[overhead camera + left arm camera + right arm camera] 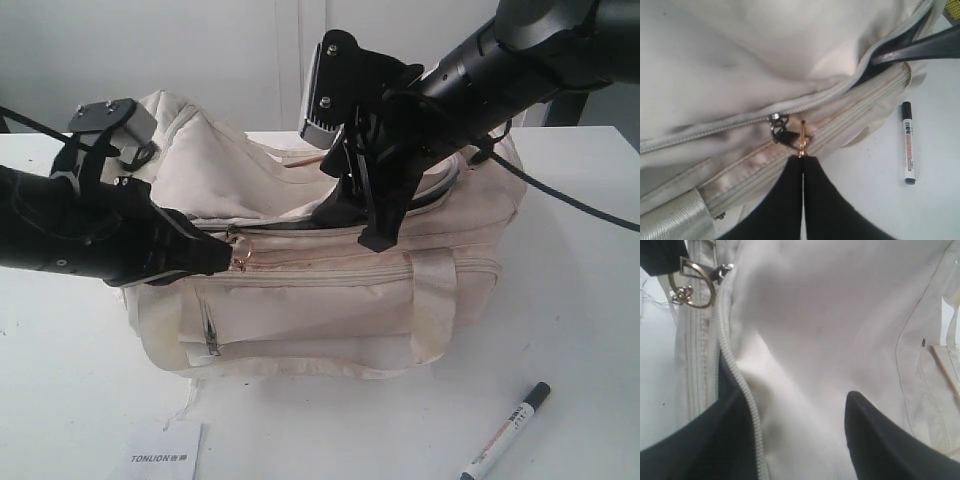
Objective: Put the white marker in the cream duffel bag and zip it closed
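Nearest the camera, at the near edge of the white table (pixel 80 400), lie a white card (pixel 165 455) printed "TONLION" on the left and the white marker (pixel 507 432) on the right. The marker rests flat on the table, its black cap pointing to the far right. It is outside the cream duffel bag (pixel 330 300), apart from the bag's near right corner and touched by neither arm.

The bag sits in the middle of the table with its front pocket facing the camera. The left gripper (pixel 222 258) reaches in from the left and its jaws are pressed together on the gold zip pull (pixel 802 135), just beside the dark slider (pixel 778 124) at the left end of the top zip. Left of the slider the teeth are joined. Right of it the zip gapes and dark lining shows.

The right gripper (pixel 358 222) comes down from the far right over that gap with its jaws spread wide. One of its fingers (pixel 880 445) lies over the cream top flap (pixel 815 315). The other is tucked under the zip edge, inside the opening, so flap fabric lies between them.
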